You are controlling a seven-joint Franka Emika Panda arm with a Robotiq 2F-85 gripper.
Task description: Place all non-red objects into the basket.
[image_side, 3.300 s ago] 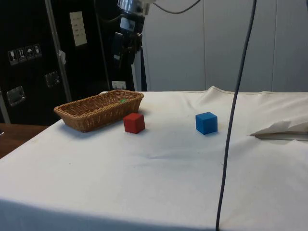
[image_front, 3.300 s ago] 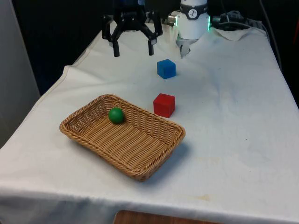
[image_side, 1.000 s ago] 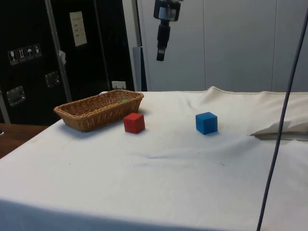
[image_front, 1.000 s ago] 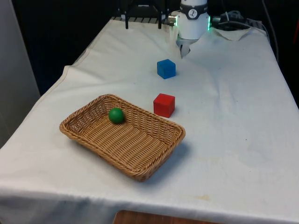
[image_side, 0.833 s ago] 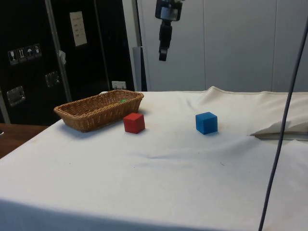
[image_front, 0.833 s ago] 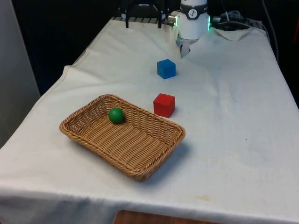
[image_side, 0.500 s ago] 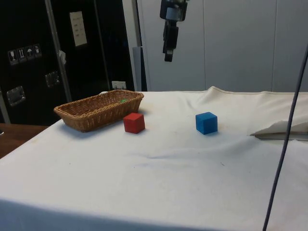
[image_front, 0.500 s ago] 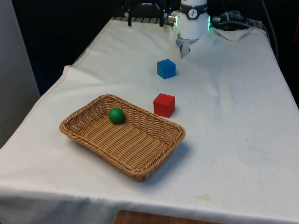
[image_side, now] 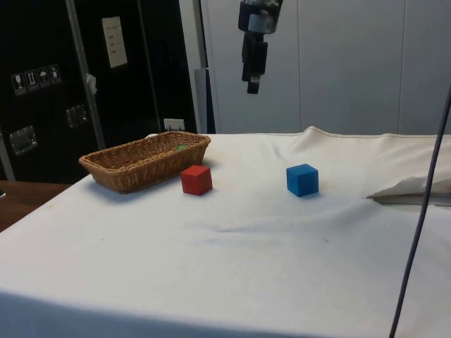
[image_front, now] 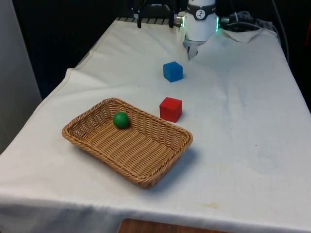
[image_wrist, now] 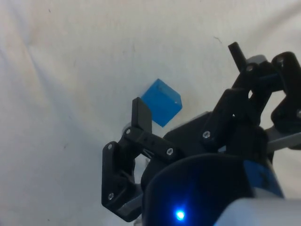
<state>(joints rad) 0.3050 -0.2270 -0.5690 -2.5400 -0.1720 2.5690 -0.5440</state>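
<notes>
A blue cube [image_front: 173, 71] [image_side: 302, 179] sits on the white cloth towards the far end. A red cube [image_front: 170, 109] [image_side: 196, 179] stands closer, beside the far corner of the wicker basket [image_front: 187, 139] [image_side: 141, 166]. Inside the basket lies a green ball [image_front: 121, 120] [image_side: 181, 148]. My gripper [image_front: 155, 23] [image_side: 252, 86] [image_wrist: 188, 81] hangs open and holds nothing, high over the table's far part. The wrist view has the blue cube [image_wrist: 161, 101] far below, near one finger [image_wrist: 141, 113].
The robot's white base [image_front: 200, 22] stands behind the blue cube. A crumpled white fold [image_front: 243, 31] [image_side: 416, 190] lies at the far corner on the front view's right. A dark cable [image_side: 421, 204] hangs across the side view.
The open gripper has risen a little and travelled towards the table's far end, now over the area of the blue cube. The cubes, ball and basket have not moved.
</notes>
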